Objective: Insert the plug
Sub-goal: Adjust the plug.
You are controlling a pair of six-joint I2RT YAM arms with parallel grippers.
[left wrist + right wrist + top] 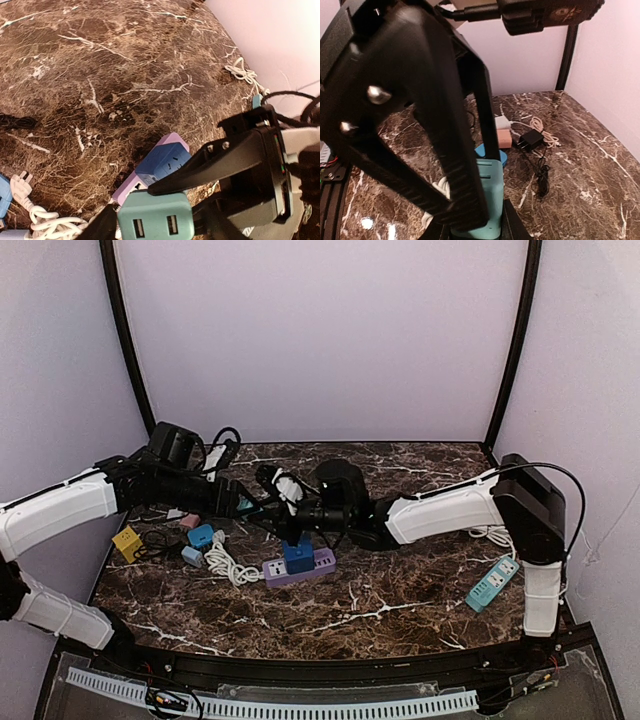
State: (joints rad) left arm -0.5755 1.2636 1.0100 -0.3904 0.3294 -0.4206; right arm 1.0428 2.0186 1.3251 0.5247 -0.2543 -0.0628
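My left gripper [155, 227] is letting go of the teal adapter [155, 215]; my right gripper [176, 200] clamps it; marble table [100, 75] below it.

A dark brown marble-patterned table [400, 610] with white veins fills the lower half of the top view. Pale, faintly lilac walls close it in on three sides: the back wall [320, 340], the left wall [50, 360] and the right wall [590, 360], all plain and unmarked. Two black poles rise from the far corners of the surface, the left pole [125, 340] and the right pole [512, 350], each leaning slightly outward. A black rim [330, 670] runs along the near edge, with a white slotted strip [300, 708] just below it. The light is soft and even; small bright glints [367, 222] sit on the polished surface.
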